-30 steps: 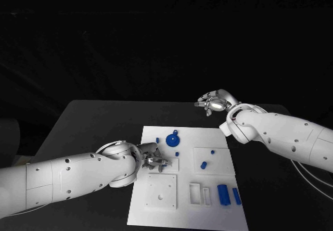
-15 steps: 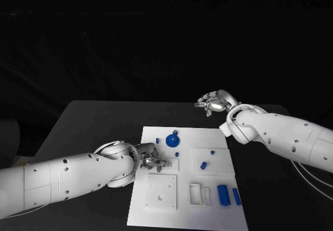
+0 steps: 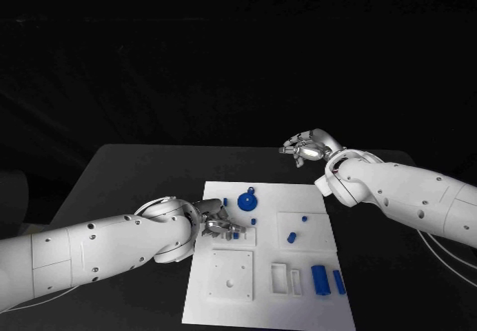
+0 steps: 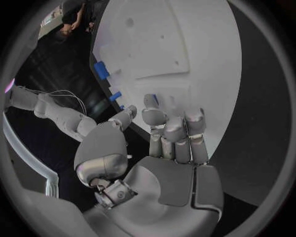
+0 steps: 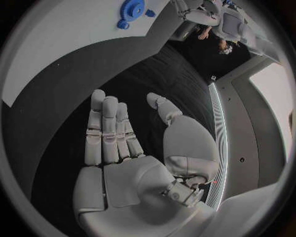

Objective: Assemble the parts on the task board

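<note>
**Left hand over the board's left side, right hand idle beyond it**

Head view: the white task board [image 3: 268, 255] lies in the middle of the black table [image 3: 129, 179]. The left hand [image 3: 218, 222] hangs over the board's left part, fingers bent down towards a small blue part [image 3: 234, 235] just at their tips; whether they grip it I cannot tell. A blue gear-like disc [image 3: 247, 201] lies near the board's far edge, a small blue peg [image 3: 291, 236] sits mid-board, and two blue blocks [image 3: 319, 277] lie flat near the right edge at the near end. The right hand [image 3: 308, 147] is raised past the board's far right corner, well apart from it, fingers loosely curled with nothing in them.

Left wrist view: the left hand [image 4: 163, 148] has its fingers close together, tips well above the board [image 4: 166, 44]; its hold is unclear here too.

Right wrist view: the right hand [image 5: 132, 153] is spread and empty above the table; the blue disc [image 5: 130, 9] lies on the board [image 5: 68, 34] far off.
</note>
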`<state>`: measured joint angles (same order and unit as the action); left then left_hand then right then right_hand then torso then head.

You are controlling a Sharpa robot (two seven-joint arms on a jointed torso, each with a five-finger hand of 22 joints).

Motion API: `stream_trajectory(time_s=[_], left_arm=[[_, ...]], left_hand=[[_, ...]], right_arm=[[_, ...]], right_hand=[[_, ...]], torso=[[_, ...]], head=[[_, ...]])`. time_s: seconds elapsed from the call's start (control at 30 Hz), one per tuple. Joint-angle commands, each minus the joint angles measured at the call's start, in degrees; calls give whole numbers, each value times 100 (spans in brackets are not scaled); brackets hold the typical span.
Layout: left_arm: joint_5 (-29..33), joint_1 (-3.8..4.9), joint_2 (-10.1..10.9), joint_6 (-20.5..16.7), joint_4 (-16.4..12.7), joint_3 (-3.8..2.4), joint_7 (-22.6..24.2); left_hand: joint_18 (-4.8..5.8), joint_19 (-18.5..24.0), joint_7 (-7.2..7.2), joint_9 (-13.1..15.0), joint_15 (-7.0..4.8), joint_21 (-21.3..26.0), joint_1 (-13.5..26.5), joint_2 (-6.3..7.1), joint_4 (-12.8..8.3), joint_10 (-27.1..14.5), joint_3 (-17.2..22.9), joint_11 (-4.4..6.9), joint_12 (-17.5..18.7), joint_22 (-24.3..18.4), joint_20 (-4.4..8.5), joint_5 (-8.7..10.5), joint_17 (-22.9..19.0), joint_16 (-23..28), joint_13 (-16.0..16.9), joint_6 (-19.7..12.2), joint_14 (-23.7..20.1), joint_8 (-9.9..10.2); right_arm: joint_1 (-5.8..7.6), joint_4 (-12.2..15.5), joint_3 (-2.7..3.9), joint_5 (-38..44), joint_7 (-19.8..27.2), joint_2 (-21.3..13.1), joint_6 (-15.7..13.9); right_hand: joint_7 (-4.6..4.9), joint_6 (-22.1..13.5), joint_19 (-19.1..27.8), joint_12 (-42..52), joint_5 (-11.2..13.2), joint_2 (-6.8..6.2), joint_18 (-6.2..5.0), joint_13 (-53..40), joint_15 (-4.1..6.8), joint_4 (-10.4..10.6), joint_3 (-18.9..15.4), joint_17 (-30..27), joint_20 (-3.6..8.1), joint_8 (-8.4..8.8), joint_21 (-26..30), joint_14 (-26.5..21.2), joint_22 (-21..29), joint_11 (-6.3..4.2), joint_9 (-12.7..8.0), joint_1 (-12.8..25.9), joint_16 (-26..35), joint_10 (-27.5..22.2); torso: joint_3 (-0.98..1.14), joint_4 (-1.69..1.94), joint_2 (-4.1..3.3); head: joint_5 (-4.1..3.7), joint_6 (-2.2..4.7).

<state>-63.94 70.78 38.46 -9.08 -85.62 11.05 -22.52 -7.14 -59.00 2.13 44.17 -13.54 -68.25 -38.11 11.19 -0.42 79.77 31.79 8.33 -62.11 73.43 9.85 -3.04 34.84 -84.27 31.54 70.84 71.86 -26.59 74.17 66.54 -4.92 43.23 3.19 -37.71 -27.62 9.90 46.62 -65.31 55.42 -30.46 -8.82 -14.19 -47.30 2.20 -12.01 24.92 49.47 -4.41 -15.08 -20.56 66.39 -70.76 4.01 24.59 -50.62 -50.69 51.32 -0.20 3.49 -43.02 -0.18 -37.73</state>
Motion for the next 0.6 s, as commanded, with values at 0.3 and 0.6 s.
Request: stream_trajectory(time_s=[0.3,0.6], left_arm=[[270,4,11,22,34,-28,109],[919,171,93,-8,214,-369,138]], left_hand=[[-84,72,-5,-10,-22,13,-35,-203,-232,-29,-392,-1,37,1,564,18,-4,24,-23,-35,-50,-4],[-30,245,-281,-330,163,210,-625,-486,-723,-150,-351,-250,340,-103,502,-221,-132,317,-195,-831,-249,622]], right_arm=[[-11,-6,2,4,30,2,63],[-13,-55,2,-23,29,-3,70]], right_hand=[[44,9,14,34,-31,16,-81,11,0,13,-27,9,-8,-29,38,-41,-8,-5,-6,66,25,-35],[44,8,13,37,-32,21,-81,16,1,10,-24,10,-7,-29,39,-41,-9,-5,-7,61,25,-36]], torso=[[1,-3,0],[0,-4,4]], head=[[10,-11],[-5,27]])
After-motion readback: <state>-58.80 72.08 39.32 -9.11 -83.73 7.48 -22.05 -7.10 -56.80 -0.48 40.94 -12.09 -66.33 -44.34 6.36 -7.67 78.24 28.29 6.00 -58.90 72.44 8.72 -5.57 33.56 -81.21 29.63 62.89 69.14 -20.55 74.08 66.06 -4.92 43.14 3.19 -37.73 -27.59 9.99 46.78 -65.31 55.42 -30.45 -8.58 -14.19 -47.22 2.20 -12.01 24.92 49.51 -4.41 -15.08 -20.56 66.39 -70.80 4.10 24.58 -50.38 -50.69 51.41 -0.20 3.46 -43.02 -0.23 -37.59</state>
